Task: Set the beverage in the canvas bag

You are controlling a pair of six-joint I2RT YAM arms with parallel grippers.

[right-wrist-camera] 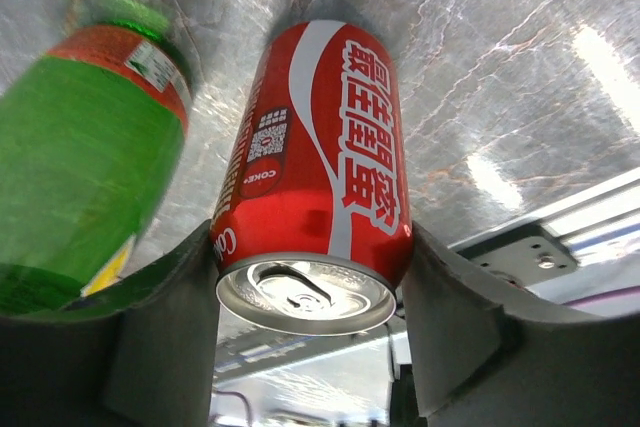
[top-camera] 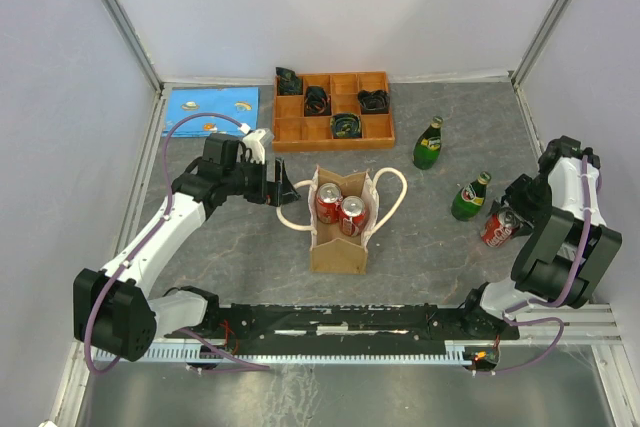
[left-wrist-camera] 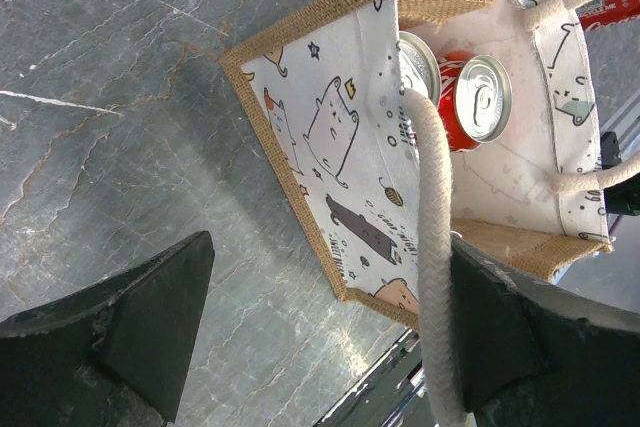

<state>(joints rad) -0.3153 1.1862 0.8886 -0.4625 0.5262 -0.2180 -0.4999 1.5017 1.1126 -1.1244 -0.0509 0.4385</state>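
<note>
1. While the overhead view sets the canvas bag [top-camera: 338, 252] at mid-table, open-mouthed between the two arms, only the left wrist view shows its side up close. That side is white cloth printed with cartoon cats, bound in coarse tan jute.
2. Two red cans [top-camera: 340, 209] sit side by side inside the bag, round silver lids with pull tabs facing up.
3. The left gripper [left-wrist-camera: 330, 247] hangs just beside the bag's left side, its matte black fingers spread wide and clamped on nothing. A thick, twisted cream rope handle [left-wrist-camera: 432, 207] runs between them, close to one finger.
4. The beverage, a red cola can [right-wrist-camera: 320, 147], is at the right of the grey marbled table [top-camera: 420, 247], well apart from the bag. Overhead it is half hidden. The right wrist view shows it as a glossy cylinder with white lettering and a silver lid. It stands upright.
5. The right gripper [right-wrist-camera: 310, 242] has a finger against each side of that can, closed on it.
6. A green bottle [right-wrist-camera: 80, 167] is just beside the can, blurred in the wrist view. Overhead it stands upright, with a second green bottle [top-camera: 428, 144] farther back near the orange wooden tray [top-camera: 290, 132].
</note>
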